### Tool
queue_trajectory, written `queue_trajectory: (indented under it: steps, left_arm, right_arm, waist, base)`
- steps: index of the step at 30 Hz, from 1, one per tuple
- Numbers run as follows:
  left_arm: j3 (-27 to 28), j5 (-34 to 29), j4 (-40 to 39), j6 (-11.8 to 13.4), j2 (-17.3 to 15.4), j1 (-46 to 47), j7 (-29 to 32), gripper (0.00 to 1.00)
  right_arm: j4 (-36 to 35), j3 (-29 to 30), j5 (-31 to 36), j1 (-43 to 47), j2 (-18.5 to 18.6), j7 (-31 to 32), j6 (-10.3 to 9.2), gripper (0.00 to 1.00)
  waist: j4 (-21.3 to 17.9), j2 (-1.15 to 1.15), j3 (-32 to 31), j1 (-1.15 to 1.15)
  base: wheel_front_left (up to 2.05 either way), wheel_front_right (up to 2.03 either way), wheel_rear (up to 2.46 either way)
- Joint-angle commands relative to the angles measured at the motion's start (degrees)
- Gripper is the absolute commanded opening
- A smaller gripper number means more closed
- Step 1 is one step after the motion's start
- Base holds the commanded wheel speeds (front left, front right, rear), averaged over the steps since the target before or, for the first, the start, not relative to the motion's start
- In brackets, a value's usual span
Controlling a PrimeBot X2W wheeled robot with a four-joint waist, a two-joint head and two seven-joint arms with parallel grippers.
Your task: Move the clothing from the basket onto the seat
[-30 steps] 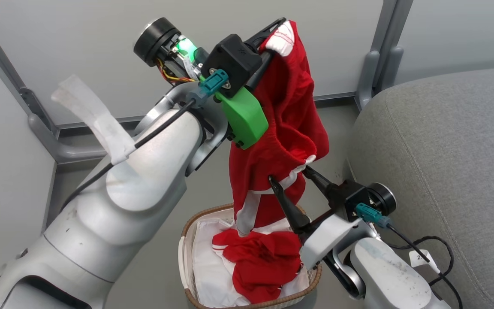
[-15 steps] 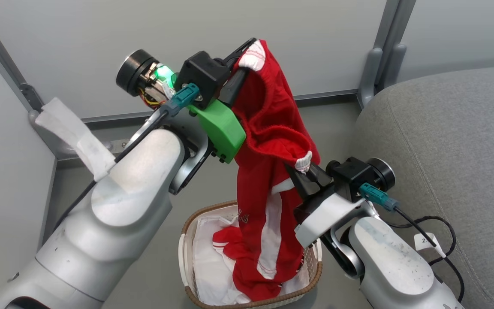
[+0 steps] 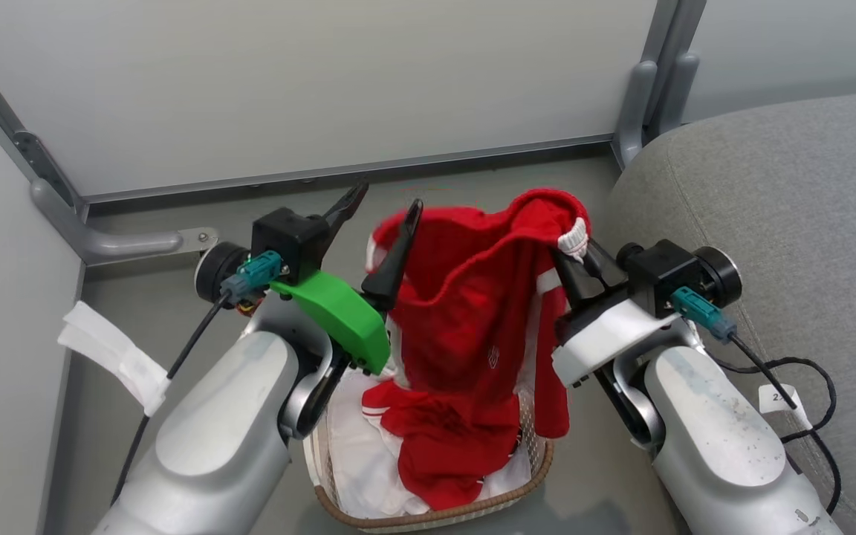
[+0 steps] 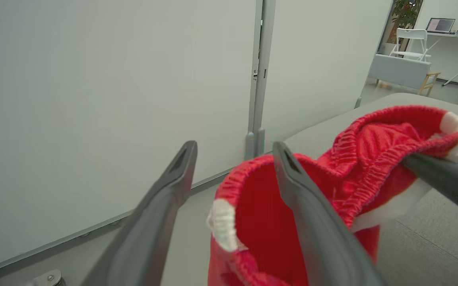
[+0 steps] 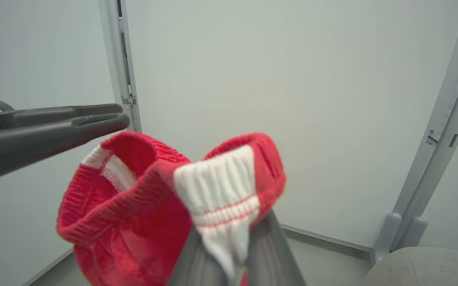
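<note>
Red knit shorts (image 3: 472,319) hang by their elastic waistband above the basket (image 3: 428,516). Their lower end reaches down to the basket's right rim, and the second red garment (image 3: 450,438) lies bunched inside on the white liner sheet (image 3: 357,453). The right gripper (image 3: 575,256) is clamped on the white-striped part of the band, so it alone carries the weight. The left gripper (image 3: 387,199) stands spread wide with nothing between its fingers. One finger rests against the band's far side, and whether fabric is hooked over it I cannot tell. The step in hand looks like the carry to the seat (image 3: 785,223), which rises just beside the basket on the robot's right. To do it well, draw the left gripper clear first so that finger cannot snag the elastic. Then lift until the trailing hem is free of the rim — a dragged hem could pull the other garment along or tip so light a basket. Swing right and let go well in from the cushion's rounded edge, or the slack cloth may slide off.
</note>
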State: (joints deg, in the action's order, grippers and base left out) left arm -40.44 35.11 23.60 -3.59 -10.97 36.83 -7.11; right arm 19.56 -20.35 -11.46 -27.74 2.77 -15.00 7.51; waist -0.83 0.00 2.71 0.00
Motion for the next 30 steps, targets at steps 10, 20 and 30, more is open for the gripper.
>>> queue_trajectory:
  steps: [10,20,30]
  left_arm:
    - [-1.5,0.5,0.9,0.8,-0.5,-7.7,-2.5,1.00]
    - [-3.1,-1.8,1.8,1.7,-0.6,-9.9,-5.4,1.00]
    - [-3.5,-2.5,2.4,2.1,0.2,-9.7,-6.7,1.00]
  right_arm:
    - [0.3,8.2,5.0,1.1,0.2,-0.3,-0.04,0.00]
    - [-1.4,15.0,9.2,1.5,0.4,-0.3,-0.04,0.00]
    - [-4.4,16.1,9.6,0.7,1.7,-0.3,-0.04,0.00]
  waist:
    - [-0.9,0.00,2.2,0.00]
    - [-6.4,0.00,4.2,0.00]
    - [-15.6,0.00,7.5,0.00]
  base:
    - [0.00,0.00,0.00]
    - [0.00,0.00,0.00]
    - [0.00,0.00,0.00]
